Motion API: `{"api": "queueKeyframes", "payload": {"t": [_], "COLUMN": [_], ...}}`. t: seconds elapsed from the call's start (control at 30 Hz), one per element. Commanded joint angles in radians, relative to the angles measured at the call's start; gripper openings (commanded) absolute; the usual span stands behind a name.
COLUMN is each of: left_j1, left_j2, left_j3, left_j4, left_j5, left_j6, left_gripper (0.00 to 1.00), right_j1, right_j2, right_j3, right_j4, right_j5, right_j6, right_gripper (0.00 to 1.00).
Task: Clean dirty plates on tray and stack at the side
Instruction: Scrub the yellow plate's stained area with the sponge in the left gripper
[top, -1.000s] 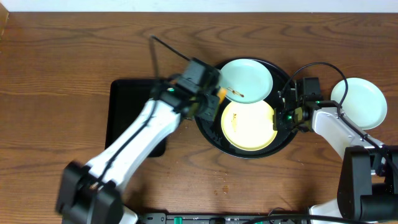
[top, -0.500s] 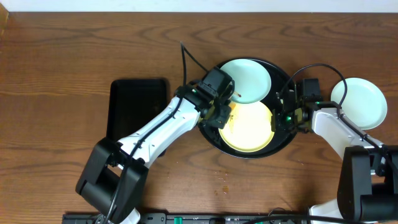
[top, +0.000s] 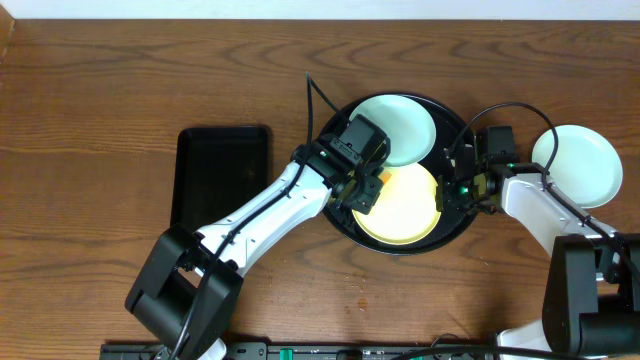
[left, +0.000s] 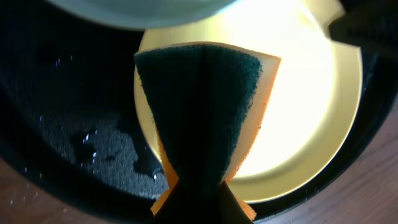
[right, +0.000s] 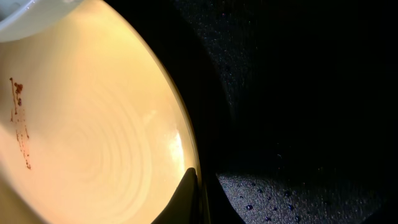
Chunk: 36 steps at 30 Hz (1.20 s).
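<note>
Scrubbing underway: left pincer (top: 365, 188) grasps sponge (left: 205, 106) over yellow plate (top: 405, 205), right pincer (top: 452, 190) clenches its rim; right blue-white plate (top: 577, 165) sits aside, far blue-white plate (top: 405, 125) waits.

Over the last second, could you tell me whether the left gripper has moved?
Yes. The left gripper, shut on the sponge, has moved right, from the round tray's left rim to over the yellow plate.

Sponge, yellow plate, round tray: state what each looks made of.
The sponge: orange foam with a dark green, rough scouring face.
The yellow plate: probably glazed ceramic, maybe melamine; smooth, glossy, faint concentric rings.
The round tray: likely plastic or lacquer; glossy black, water beading on it.
</note>
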Motion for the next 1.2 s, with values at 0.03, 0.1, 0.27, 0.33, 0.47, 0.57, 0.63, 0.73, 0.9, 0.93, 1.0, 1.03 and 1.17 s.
{"api": "queueKeyframes", "payload": {"t": [0.03,0.1,0.27,0.33,0.47,0.57,0.63,0.73,0.9,0.93,1.0,1.03,1.17], "left_j1": [-0.004,-0.004,-0.01,-0.013,-0.014,-0.014,-0.014,-0.014,-0.014,-0.014,-0.014,-0.014,-0.014], "left_j2": [0.012,0.024,0.072,0.087,0.092,0.092,0.092,0.092,0.093,0.093,0.097,0.1,0.118], "left_j3": [-0.032,-0.04,-0.04,-0.04,-0.04,-0.04,-0.04,-0.04,-0.04,-0.04,-0.04,-0.04,-0.04], "left_j4": [0.049,0.063,0.095,0.103,0.09,0.095,0.108,0.124,0.189,0.201,0.208,0.207,0.2], "left_j5": [0.005,0.006,0.006,0.006,0.005,0.005,0.005,0.005,0.005,0.005,0.005,0.005,0.015], "left_j6": [0.01,0.01,0.109,0.177,0.378,0.473,0.483,0.531,0.605,0.605,0.62,0.624,0.643], "left_gripper": [0.08,0.08,0.08,0.07,0.07,0.07,0.07,0.07,0.07,0.07,0.07,0.07,0.07], "right_j1": [-0.006,-0.006,-0.006,-0.006,-0.006,-0.006,-0.006,-0.006,-0.006,-0.006,-0.006,-0.006,-0.006], "right_j2": [0.005,0.005,0.005,0.005,0.005,0.005,0.005,0.005,0.005,0.005,0.005,0.005,0.005], "right_j3": [-0.008,-0.008,-0.008,-0.008,-0.008,-0.008,-0.008,-0.008,-0.008,-0.008,-0.008,-0.008,-0.008], "right_j4": [-0.001,-0.001,0.0,0.0,0.0,0.001,0.001,0.001,0.001,0.001,0.001,0.001,0.001], "right_j5": [-0.021,-0.018,-0.017,-0.016,-0.014,-0.014,-0.014,-0.014,-0.013,-0.01,-0.004,0.001,0.008], "right_j6": [-0.006,-0.006,-0.006,-0.006,-0.006,-0.006,-0.006,-0.006,-0.006,-0.006,-0.006,-0.006,-0.006], "right_gripper": [0.01,0.01,0.01,0.01,0.01,0.01,0.01,0.01,0.01,0.01,0.01,0.01,0.01]}}
